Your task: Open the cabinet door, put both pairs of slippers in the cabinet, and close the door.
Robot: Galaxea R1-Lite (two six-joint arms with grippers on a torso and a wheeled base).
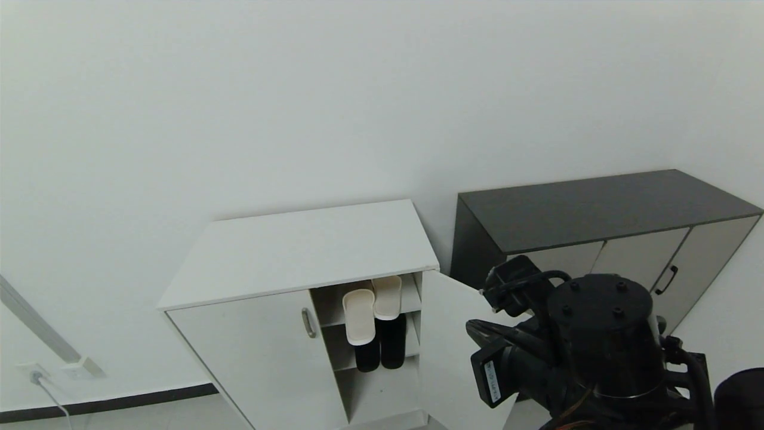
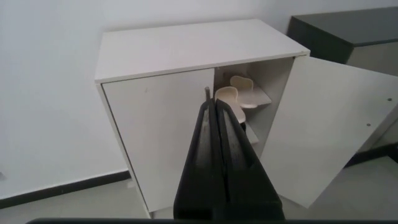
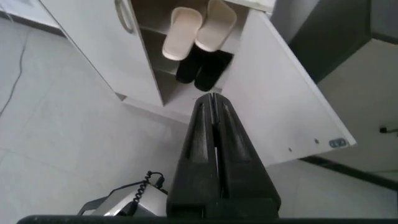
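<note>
The white cabinet [image 1: 298, 251] stands against the wall with its right door [image 1: 453, 334] swung open. Inside, a cream pair of slippers [image 1: 373, 304] lies on the upper shelf, toes sticking out over a black pair [image 1: 382, 349] on the shelf below. In the right wrist view, my right gripper [image 3: 214, 99] is shut and empty, held in front of the open door [image 3: 280, 106], below the cream slippers [image 3: 199, 28] and the black slippers [image 3: 202, 65]. My left gripper [image 2: 211, 102] is shut on nothing, facing the cabinet's closed left door [image 2: 155, 124].
A dark-topped cabinet [image 1: 597, 209] stands close on the right of the open door. The left door has a metal handle [image 1: 308, 322]. A wall socket with a cable [image 1: 36, 375] is low on the far left. Bare floor lies in front of the cabinet.
</note>
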